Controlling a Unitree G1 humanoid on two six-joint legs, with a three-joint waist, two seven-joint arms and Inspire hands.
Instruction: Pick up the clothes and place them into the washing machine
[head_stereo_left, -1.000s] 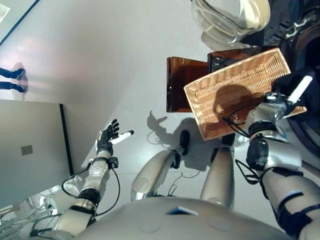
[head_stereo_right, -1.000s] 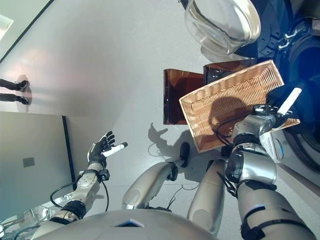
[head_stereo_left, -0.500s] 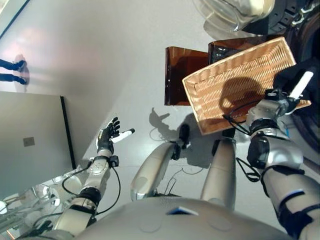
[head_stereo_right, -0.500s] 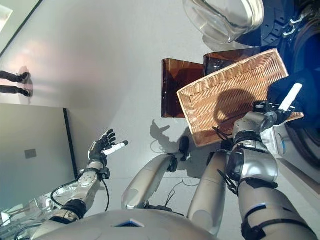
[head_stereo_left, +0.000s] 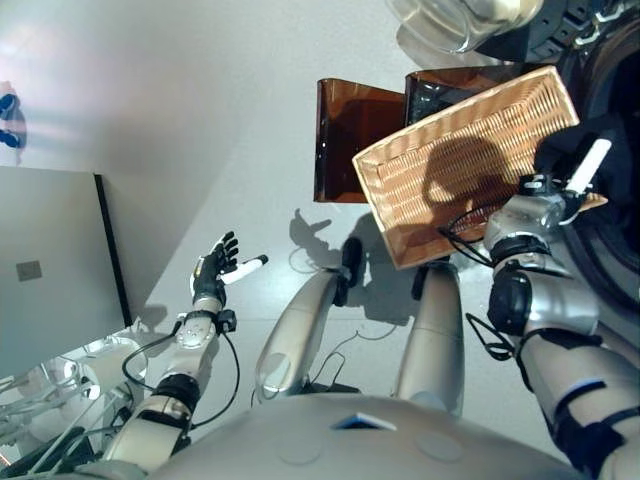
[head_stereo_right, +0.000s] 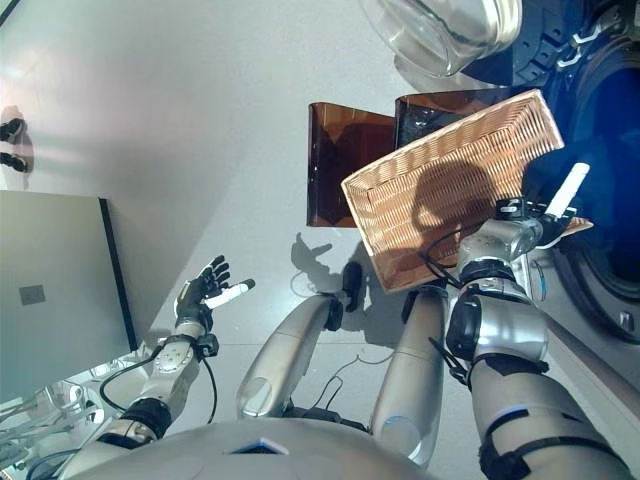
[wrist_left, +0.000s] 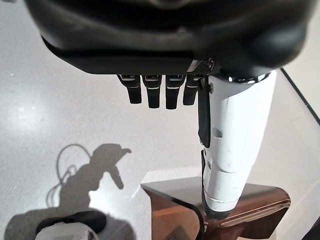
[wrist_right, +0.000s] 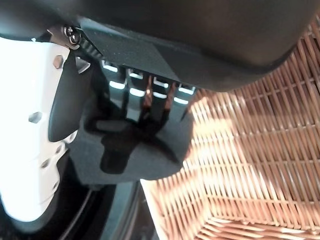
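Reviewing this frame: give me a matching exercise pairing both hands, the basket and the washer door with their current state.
Things:
1. left hand
2. right hand
3. wicker basket
4. washing machine door

States:
A. fingers open over a dark cloth at the basket's rim
B. clear glass, swung open
C. fingers spread, holding nothing, over the floor
D. tilted, a dark cloth over the rim at one end

Pairs: 1-C, 2-A, 3-D, 4-B
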